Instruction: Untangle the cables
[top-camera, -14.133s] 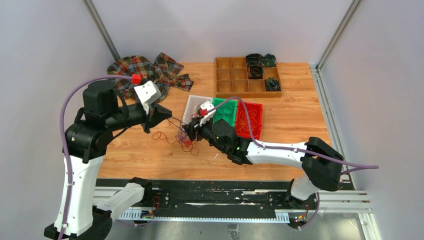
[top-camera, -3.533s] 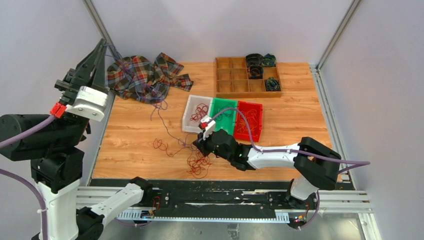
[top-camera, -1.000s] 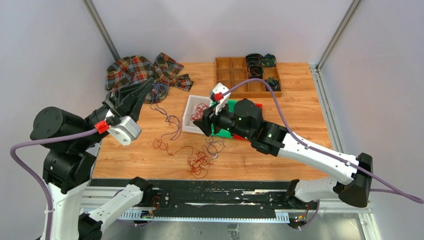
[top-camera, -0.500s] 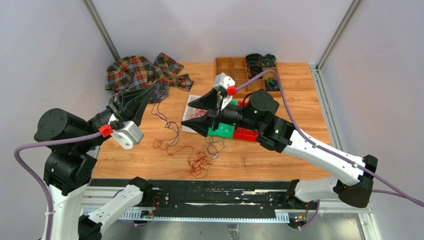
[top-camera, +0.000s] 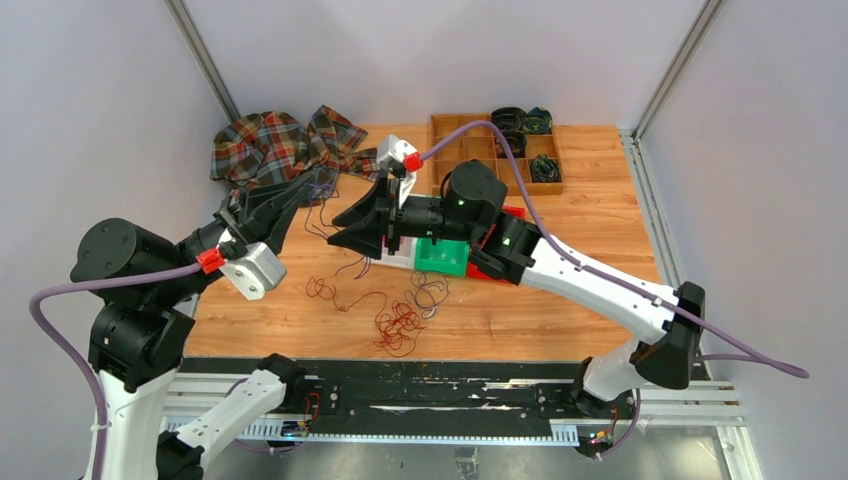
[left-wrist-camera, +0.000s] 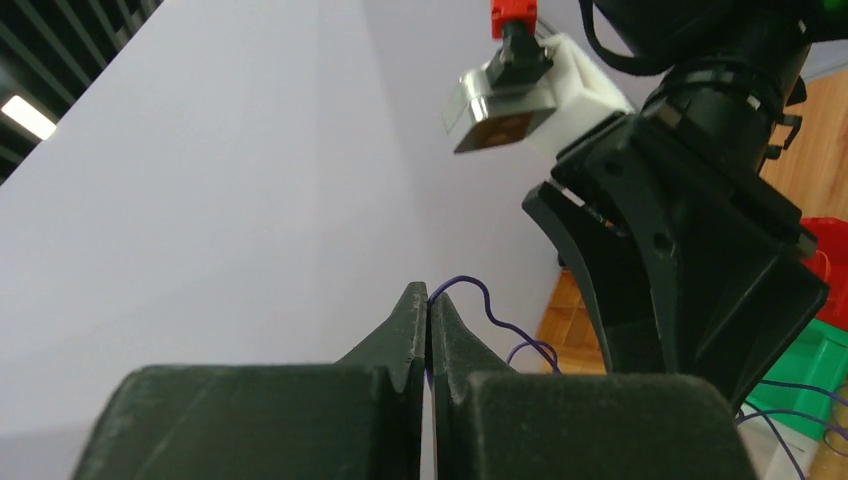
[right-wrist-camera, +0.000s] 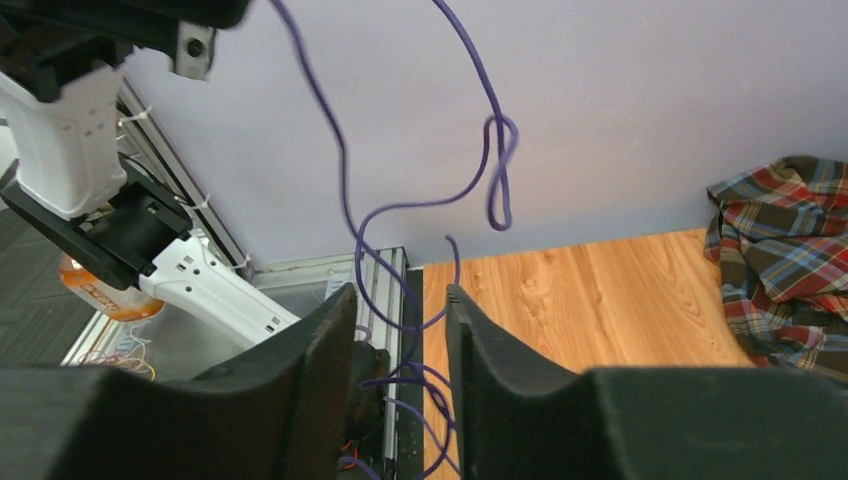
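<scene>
Purple cable, thin, limp and nearly weightless, hangs in curls above the far-left part of the counter. Its top end is pinched in the fully closed left tool, and its lower loops reach down near the red cables tangled by the front edge. The right tool stands partly open beside the hanging strand, gripping nothing, though I cannot tell whether the strand runs between its jaws. Such wire will likely slip and spring back, so a gentle hold just below the small knot-like loop seems best.
</scene>
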